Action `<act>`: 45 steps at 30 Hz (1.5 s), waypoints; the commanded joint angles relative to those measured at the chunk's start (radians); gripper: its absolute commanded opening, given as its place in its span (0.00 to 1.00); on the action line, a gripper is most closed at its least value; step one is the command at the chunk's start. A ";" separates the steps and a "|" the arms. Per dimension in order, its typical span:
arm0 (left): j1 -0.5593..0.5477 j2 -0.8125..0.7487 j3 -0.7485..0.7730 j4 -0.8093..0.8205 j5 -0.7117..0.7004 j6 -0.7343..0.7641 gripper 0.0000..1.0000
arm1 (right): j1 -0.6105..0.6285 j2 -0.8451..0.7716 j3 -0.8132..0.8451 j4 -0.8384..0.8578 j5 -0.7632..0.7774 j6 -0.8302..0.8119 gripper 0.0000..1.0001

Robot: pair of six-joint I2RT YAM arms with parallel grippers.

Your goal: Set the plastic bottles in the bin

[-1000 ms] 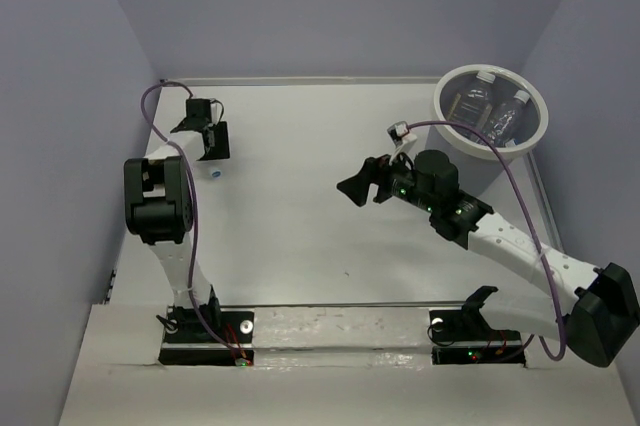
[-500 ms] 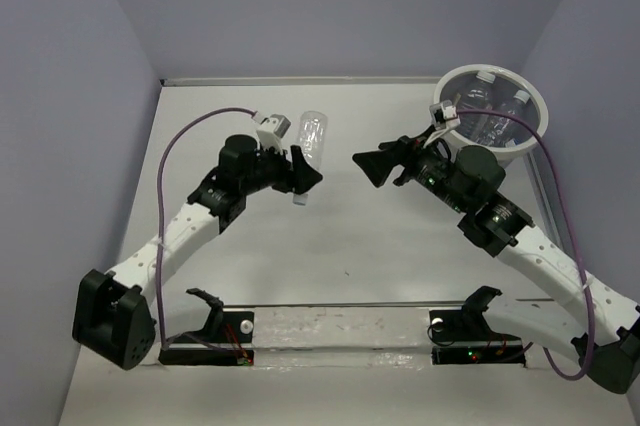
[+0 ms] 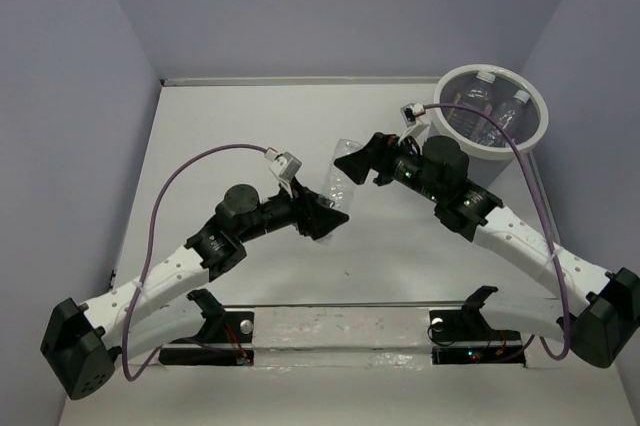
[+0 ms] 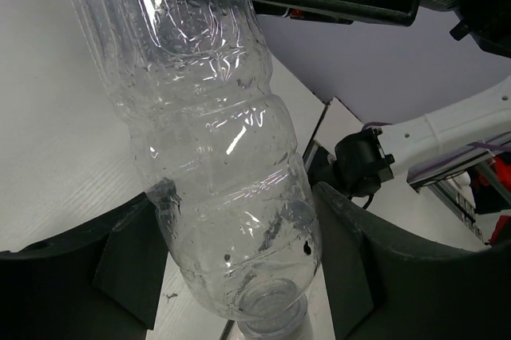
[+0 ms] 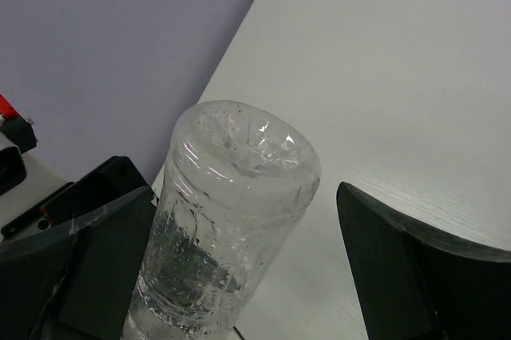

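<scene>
A clear unlabelled plastic bottle (image 3: pixel 342 172) hangs above the table's middle, tilted, with its cap toward the left arm. My left gripper (image 3: pixel 329 214) is shut on it near the shoulder; in the left wrist view the bottle (image 4: pixel 223 156) fills the space between the two dark fingers (image 4: pixel 363 264). My right gripper (image 3: pixel 358 161) stands open around the bottle's base end (image 5: pixel 239 156), with a gap on its right side. The bin (image 3: pixel 541 112), grey with a white rim, sits at the back right. Two unlabelled bottles (image 3: pixel 482 100) lie inside it.
Purple cables (image 3: pixel 200 161) loop off both wrists. Grey walls close the table at the left, back and right. The arm bases (image 3: pixel 205 331) stand along the near edge. The right arm's link (image 3: pixel 500 231) runs under the bin's near side.
The left arm swung from the far left corner to the middle carrying the bottle. The right gripper rose and opened wider around the bottle's base.
</scene>
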 commanded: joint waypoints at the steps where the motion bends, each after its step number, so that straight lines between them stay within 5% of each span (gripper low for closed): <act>1: -0.023 -0.028 -0.024 0.177 -0.009 0.001 0.45 | 0.010 0.012 -0.024 0.038 -0.012 0.049 1.00; 5: -0.041 0.012 -0.026 0.217 0.031 0.000 0.45 | 0.010 0.019 -0.044 0.132 -0.079 0.059 0.96; 8: -0.061 0.035 -0.023 0.221 0.012 0.006 0.47 | 0.010 0.019 -0.054 0.167 -0.084 0.064 0.72; 9: -0.066 0.027 -0.024 0.221 0.005 0.006 0.50 | 0.010 0.016 -0.051 0.166 -0.059 0.063 0.53; 12: -0.072 -0.003 -0.032 0.215 -0.038 0.006 0.73 | 0.010 -0.007 -0.037 0.152 -0.007 0.040 0.35; 13: -0.072 -0.028 -0.034 0.208 -0.049 0.006 0.99 | 0.010 -0.016 -0.012 0.128 0.037 0.009 0.34; 18: -0.073 -0.120 0.028 0.010 -0.147 0.044 0.99 | -0.021 -0.071 0.165 -0.013 0.322 -0.164 0.32; 22: -0.073 -0.178 0.158 -0.272 -0.293 0.122 0.99 | -0.157 -0.076 0.380 -0.108 0.461 -0.333 0.30; 29: -0.073 -0.303 0.215 -0.464 -0.387 0.194 0.99 | -0.324 0.051 0.578 -0.089 0.801 -0.687 0.29; 34: -0.073 -0.382 0.204 -0.535 -0.451 0.211 0.99 | -0.445 0.154 0.632 -0.070 0.874 -0.819 0.29; 45: -0.073 -0.459 0.193 -0.595 -0.526 0.237 0.99 | -0.579 0.199 0.408 -0.037 0.755 -0.717 0.29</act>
